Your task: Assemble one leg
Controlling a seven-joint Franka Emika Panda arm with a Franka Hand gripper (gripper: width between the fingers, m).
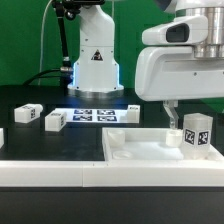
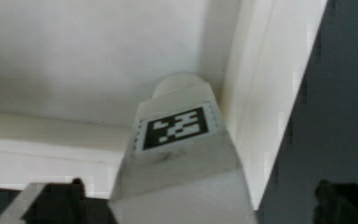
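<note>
While the arm hangs still, the gripper (image 1: pixel 182 122) holds its fingers spread wide, clear of the upright leg (image 1: pixel 197 134) beneath.

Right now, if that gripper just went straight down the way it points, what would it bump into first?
Most likely the leg. In the wrist view it stands tag-up right between the open fingers, and the white tray lies beyond it. Depth is hard to judge, so how near it is I cannot say.

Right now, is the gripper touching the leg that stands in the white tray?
Apart. In the wrist view, the leg rises between the two dark fingertips of the gripper, with clear gaps on both sides. The white tray lies under it.
</note>
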